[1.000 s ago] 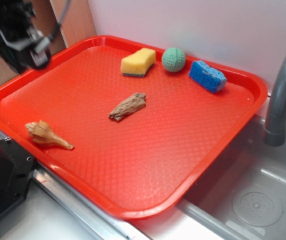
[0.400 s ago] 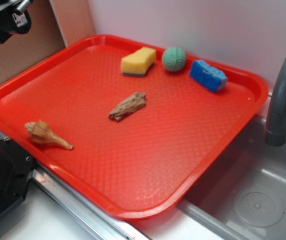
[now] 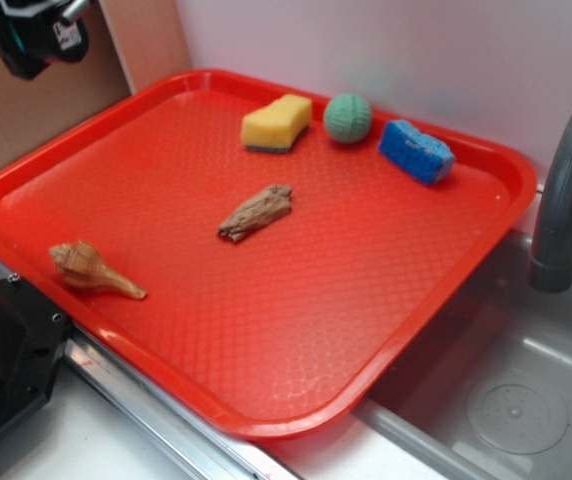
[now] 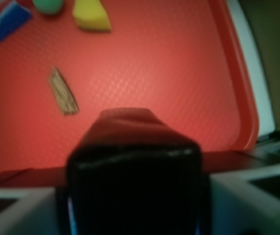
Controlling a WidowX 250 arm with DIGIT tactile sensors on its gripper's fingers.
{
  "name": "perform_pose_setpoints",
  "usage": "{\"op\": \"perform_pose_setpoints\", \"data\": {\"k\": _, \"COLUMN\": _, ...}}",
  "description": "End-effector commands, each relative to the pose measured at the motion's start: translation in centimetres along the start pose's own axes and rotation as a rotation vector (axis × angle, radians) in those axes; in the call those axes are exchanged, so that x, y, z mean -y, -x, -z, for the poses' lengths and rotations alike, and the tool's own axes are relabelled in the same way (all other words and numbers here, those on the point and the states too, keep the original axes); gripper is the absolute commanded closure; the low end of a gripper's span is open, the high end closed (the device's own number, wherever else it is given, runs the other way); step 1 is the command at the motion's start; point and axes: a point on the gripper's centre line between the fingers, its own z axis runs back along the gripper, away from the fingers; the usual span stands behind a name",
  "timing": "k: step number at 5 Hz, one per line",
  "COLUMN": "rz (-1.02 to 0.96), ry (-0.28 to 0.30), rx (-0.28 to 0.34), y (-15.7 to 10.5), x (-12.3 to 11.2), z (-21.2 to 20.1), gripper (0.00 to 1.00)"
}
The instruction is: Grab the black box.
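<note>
The black box (image 4: 132,156), a glossy black block with rounded edges, fills the lower middle of the wrist view between my two grey fingers (image 4: 17,210). My gripper (image 4: 134,200) is shut on it and holds it high above the red tray (image 4: 179,73). In the exterior view my gripper (image 3: 31,35) hangs at the top left, above the tray's (image 3: 26,180) far-left rim; the box cannot be made out there.
On the tray lie a yellow sponge (image 3: 276,123), a green ball (image 3: 347,118), a blue sponge (image 3: 415,151), a piece of wood (image 3: 256,212) and a seashell (image 3: 91,270). A grey faucet (image 3: 566,190) and sink (image 3: 506,400) are at the right.
My gripper has moved level from just over the tray's left rim to the top left corner, then drifted slightly right. The things on the tray have not moved.
</note>
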Motion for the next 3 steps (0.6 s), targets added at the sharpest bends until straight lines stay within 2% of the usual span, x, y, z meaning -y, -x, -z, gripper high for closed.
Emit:
{"op": "perform_pose_setpoints", "data": {"k": 1, "rz": 0.062, "ry": -0.031, "rx": 0.077, "y": -1.44, "x": 1.93, "z": -4.50, "gripper": 1.00}}
{"op": "perform_pose_setpoints", "data": {"k": 3, "rz": 0.058, "ry": -0.029, "rx": 0.058, "y": -1.05, "x": 1.75, "z": -4.41, "gripper": 1.00}}
